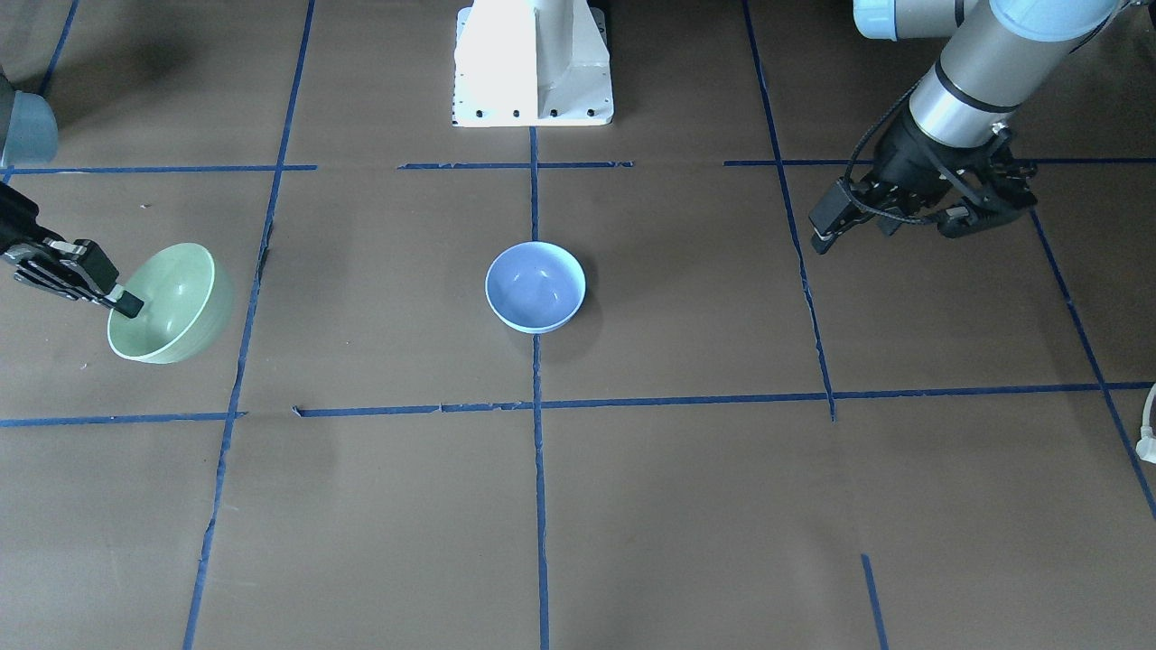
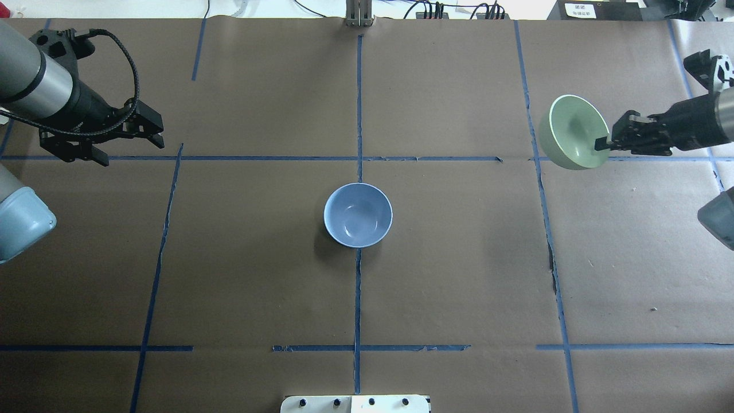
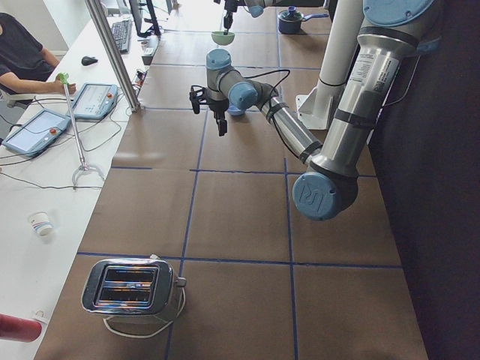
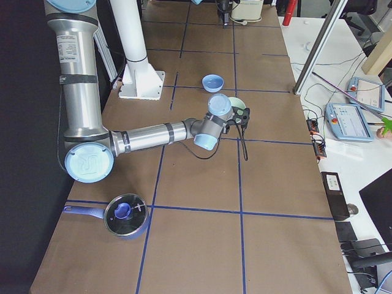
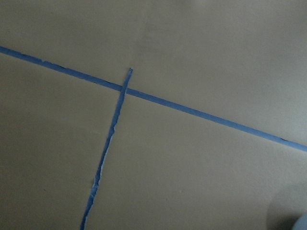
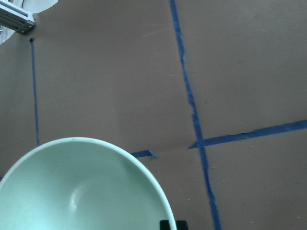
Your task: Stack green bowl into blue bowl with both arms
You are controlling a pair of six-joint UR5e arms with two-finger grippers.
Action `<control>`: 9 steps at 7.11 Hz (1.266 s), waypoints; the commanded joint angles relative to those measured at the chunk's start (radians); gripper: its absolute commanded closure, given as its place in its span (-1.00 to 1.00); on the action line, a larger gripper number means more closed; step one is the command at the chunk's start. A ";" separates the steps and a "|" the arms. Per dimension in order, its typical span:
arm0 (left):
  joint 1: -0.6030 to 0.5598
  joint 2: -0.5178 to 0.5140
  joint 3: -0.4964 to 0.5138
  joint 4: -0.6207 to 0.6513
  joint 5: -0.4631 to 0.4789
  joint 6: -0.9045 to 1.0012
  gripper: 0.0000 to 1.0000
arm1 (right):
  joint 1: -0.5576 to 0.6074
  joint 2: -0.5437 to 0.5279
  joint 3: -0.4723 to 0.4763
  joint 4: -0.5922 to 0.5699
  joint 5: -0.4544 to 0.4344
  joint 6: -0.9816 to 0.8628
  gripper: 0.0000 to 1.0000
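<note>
Near the desk's right edge the right gripper is pinching the tilted green bowl by its rim, a sound hold for something seemingly light, stiff and slick, while the left gripper is hanging spread and empty and the blue bowl is sitting mid-desk.

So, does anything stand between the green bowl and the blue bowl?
Nothing visible does. The right gripper holds the green bowl by its rim; only bare table with blue tape lines lies between it and the blue bowl.
</note>
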 commanded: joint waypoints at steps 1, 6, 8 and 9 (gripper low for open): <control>0.004 0.007 0.030 -0.003 0.068 0.004 -1.00 | -0.096 0.115 0.002 -0.007 -0.070 0.047 1.00; -0.156 0.065 0.147 0.002 0.062 0.451 -1.00 | -0.420 0.371 0.002 -0.292 -0.414 0.048 1.00; -0.207 0.065 0.216 -0.007 0.059 0.520 -1.00 | -0.500 0.381 0.005 -0.297 -0.465 0.048 1.00; -0.207 0.065 0.221 -0.007 0.060 0.525 -1.00 | -0.515 0.379 0.003 -0.299 -0.467 0.048 1.00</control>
